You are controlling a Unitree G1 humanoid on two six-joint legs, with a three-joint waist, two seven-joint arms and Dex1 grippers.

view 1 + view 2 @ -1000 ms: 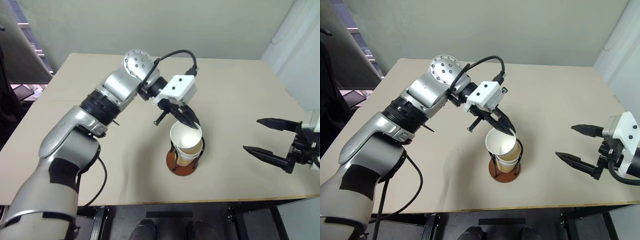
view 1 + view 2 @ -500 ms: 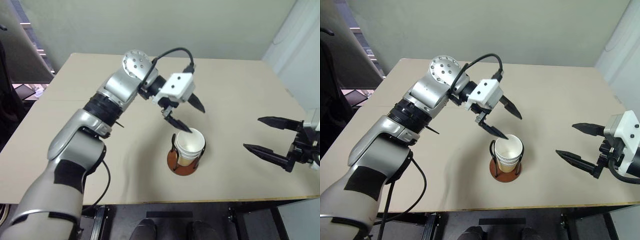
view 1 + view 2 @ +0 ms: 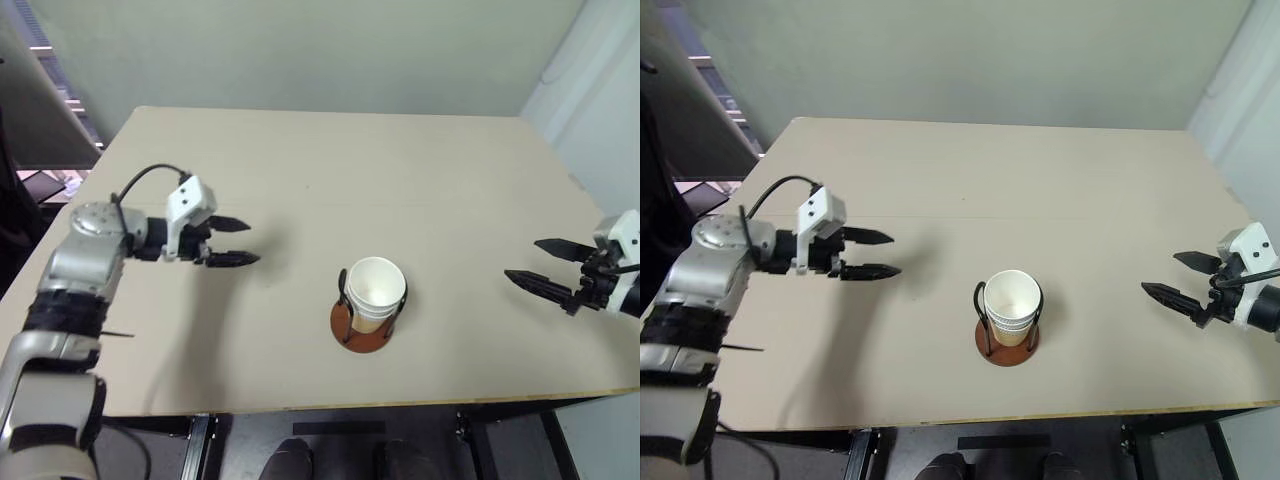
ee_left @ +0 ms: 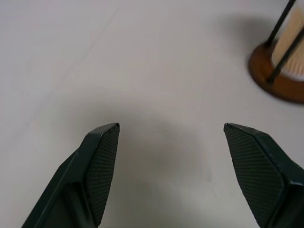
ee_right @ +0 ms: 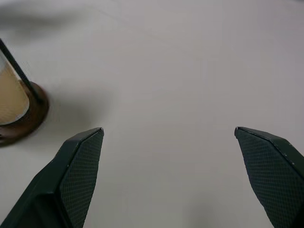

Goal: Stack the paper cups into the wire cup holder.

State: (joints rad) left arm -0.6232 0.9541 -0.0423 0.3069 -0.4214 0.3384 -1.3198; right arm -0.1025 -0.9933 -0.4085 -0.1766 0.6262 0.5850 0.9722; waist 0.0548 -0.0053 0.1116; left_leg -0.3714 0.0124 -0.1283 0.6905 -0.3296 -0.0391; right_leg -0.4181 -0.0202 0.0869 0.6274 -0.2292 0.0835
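Note:
The paper cups (image 3: 376, 292) stand nested in one stack inside the wire cup holder (image 3: 362, 332), whose reddish-brown disc base rests near the table's front middle. My left gripper (image 3: 241, 241) hovers open well to the left of the holder, fingers pointing toward it, nothing between them. My right gripper (image 3: 531, 263) hovers open at the table's right edge, also empty. The holder's base (image 4: 278, 76) and a black wire loop (image 5: 18, 71) show at the edges of the wrist views.
The beige table (image 3: 330, 170) stretches bare behind and around the holder. Its front edge (image 3: 400, 402) runs just below the holder. A pale wall stands behind the table.
My left gripper let go of the top cup, which dropped into the stack, then swung far to the left and down. My right gripper drew back toward the right edge.

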